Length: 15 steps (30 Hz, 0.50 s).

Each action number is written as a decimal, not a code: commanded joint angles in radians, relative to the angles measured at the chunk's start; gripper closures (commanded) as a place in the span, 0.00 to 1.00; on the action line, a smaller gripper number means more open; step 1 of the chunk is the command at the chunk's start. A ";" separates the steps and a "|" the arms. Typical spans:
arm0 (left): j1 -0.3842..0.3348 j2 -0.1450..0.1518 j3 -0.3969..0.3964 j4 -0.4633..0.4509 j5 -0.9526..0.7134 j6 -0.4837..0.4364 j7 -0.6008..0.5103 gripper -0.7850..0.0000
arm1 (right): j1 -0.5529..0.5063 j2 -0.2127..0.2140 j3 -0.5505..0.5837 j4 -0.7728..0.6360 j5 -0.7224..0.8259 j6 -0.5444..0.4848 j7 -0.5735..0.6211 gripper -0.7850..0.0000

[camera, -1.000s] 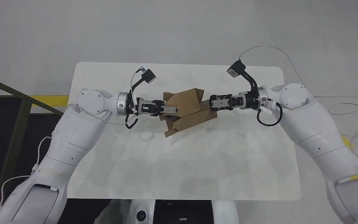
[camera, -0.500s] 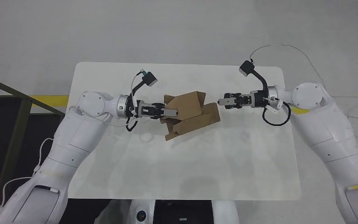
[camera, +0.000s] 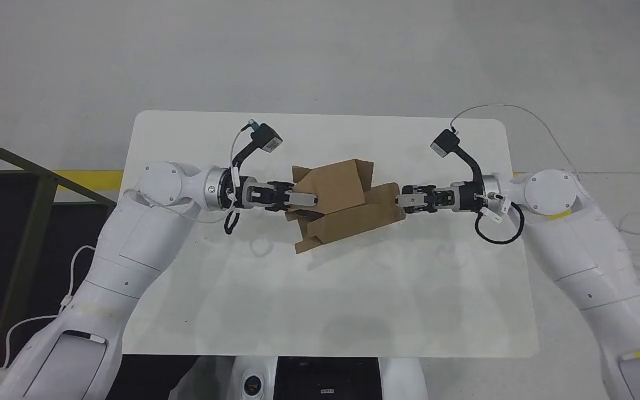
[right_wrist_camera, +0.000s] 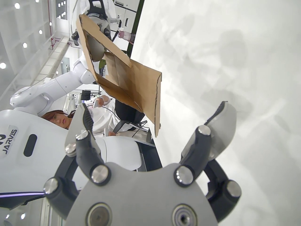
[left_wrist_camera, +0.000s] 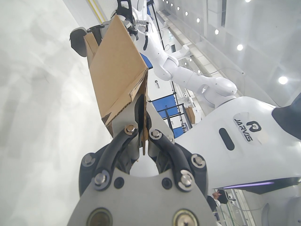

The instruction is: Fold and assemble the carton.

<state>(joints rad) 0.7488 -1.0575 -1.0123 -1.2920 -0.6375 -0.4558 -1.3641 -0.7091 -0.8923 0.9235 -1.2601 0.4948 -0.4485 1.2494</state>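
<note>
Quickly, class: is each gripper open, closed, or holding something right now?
Left gripper: closed on the carton.
Right gripper: open, holding nothing.

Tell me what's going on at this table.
A two-armed robot is assembling a carton over the table. Its left gripper is shut on one edge of the partly unfolded cardboard, holding it. The right gripper sits open at the carton's opposite end, not gripping it.

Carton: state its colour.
Plain brown cardboard. The carton shows best in the left wrist view, pinched in the left claw.
</note>
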 commanded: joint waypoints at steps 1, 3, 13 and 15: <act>0.001 -0.001 -0.003 0.005 -0.022 0.009 -0.006 1.00 | -0.002 -0.004 -0.003 0.004 0.016 -0.012 0.007 0.69; 0.002 -0.002 -0.004 0.008 -0.038 0.017 -0.009 1.00 | -0.002 -0.008 -0.006 0.008 0.028 -0.022 0.015 0.74; 0.004 -0.010 -0.010 0.017 -0.085 0.038 -0.017 1.00 | -0.001 -0.028 -0.010 0.032 0.102 -0.076 0.037 1.00; 0.004 -0.011 -0.011 0.019 -0.083 0.038 -0.016 1.00 | 0.001 -0.031 -0.009 0.035 0.107 -0.079 0.043 1.00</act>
<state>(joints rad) 0.7530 -1.0681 -1.0228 -1.2741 -0.7220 -0.4177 -1.3815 -0.7090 -0.9223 0.9143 -1.2262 0.6003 -0.5268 1.2901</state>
